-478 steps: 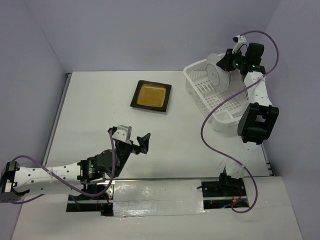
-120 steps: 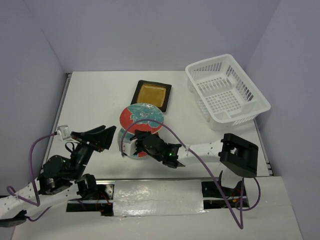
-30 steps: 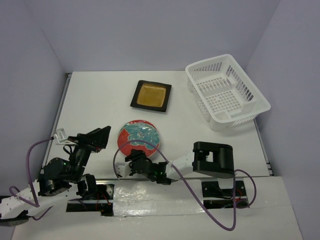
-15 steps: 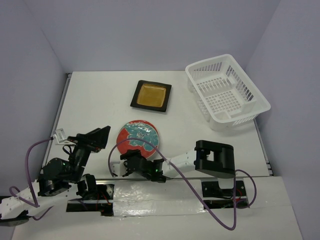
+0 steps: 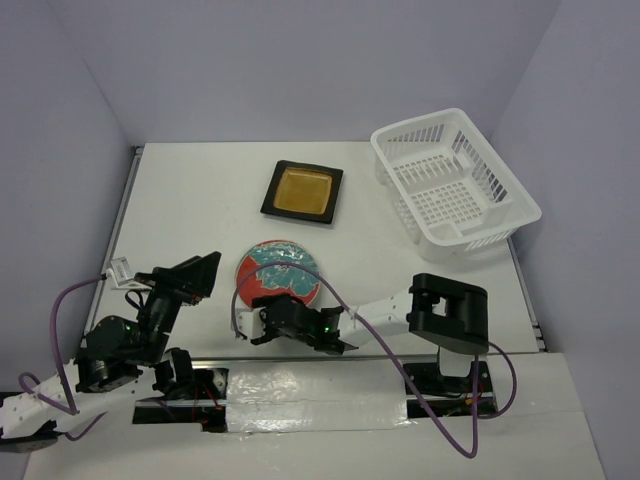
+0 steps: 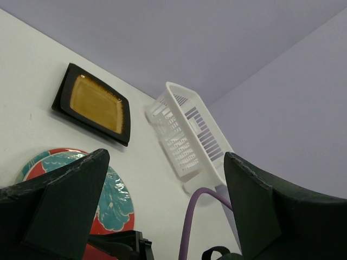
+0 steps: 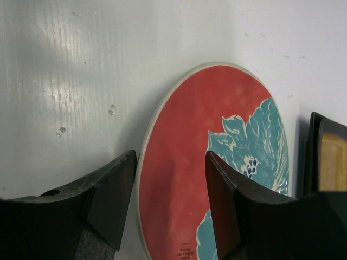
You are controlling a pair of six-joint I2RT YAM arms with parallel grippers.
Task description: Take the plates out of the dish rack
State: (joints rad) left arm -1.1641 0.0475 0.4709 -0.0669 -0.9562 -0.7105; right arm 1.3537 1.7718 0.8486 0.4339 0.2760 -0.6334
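A round red and teal patterned plate (image 5: pixel 280 262) (image 6: pixel 116 195) (image 7: pixel 217 135) lies face up on the table's near middle. My right gripper (image 5: pixel 262 320) (image 7: pixel 169 162) is at its near edge, open: one finger stands just outside the rim, the other over the red face. A square black-rimmed amber plate (image 5: pixel 302 190) (image 6: pixel 97 103) (image 7: pixel 331 157) lies flat farther back. The white dish rack (image 5: pixel 470 232) (image 6: pixel 184 135) at the back right holds no plates. My left gripper (image 5: pixel 185 280) (image 6: pixel 165 162) hovers open and empty, left of the round plate.
The right arm's purple cable (image 5: pixel 345 315) (image 6: pixel 187 216) loops over the round plate. The right forearm (image 5: pixel 370 310) stretches low along the near edge. Walls close the table at the left, back and right.
The right gripper's jaws have spread wider and it has moved far down and left, from the rack to the round plate's near edge. Its elbow has swung left. The left arm has risen slightly and moved left.
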